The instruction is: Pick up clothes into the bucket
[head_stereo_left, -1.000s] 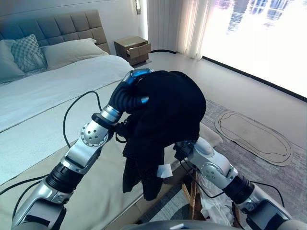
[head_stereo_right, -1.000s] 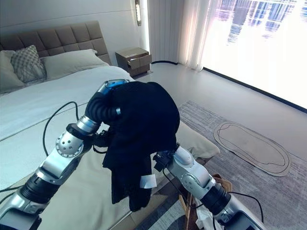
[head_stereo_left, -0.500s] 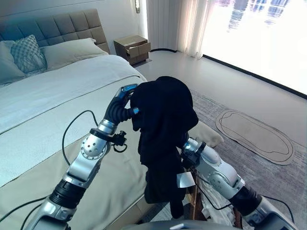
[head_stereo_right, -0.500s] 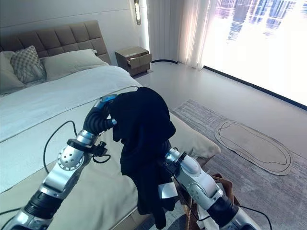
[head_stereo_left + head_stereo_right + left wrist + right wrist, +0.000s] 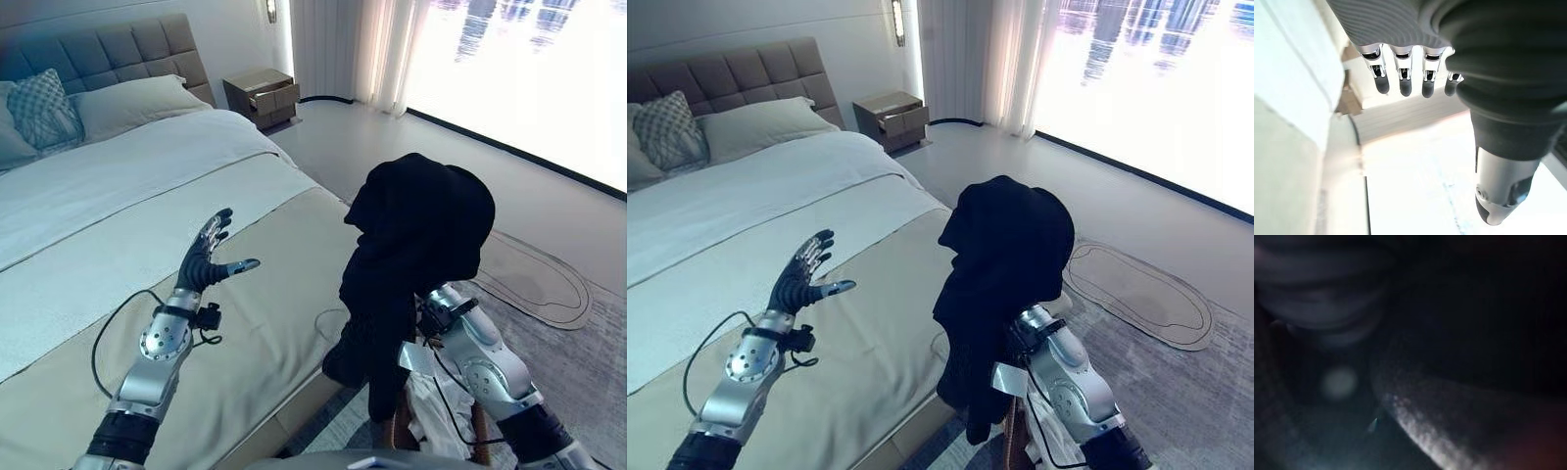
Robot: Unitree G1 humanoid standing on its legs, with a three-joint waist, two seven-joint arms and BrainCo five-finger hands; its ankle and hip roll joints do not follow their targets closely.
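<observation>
A black garment [image 5: 421, 225] hangs draped over the end of my right arm [image 5: 482, 354], off the bed's foot corner. The right hand is hidden under the cloth, and the right wrist view is dark cloth [image 5: 1459, 333]. A white tag [image 5: 1005, 380] dangles from the garment's lower part. Below it stands a brown basket [image 5: 398, 423] with white clothes [image 5: 431, 411] inside. My left hand [image 5: 206, 257] is open above the beige bedspread, fingers [image 5: 1400, 83] straight and spread, holding nothing, well left of the garment.
The bed [image 5: 118, 196] with white sheet, beige cover and pillows [image 5: 118, 103] lies to the left. A nightstand [image 5: 260, 95] stands by the far wall. An oval mat [image 5: 539, 279] lies on a grey rug [image 5: 598, 343] to the right, near the bright window.
My left hand let go of the black garment and swung left over the bed, opening. The garment moved right, now hanging from the right arm alone over the basket.
</observation>
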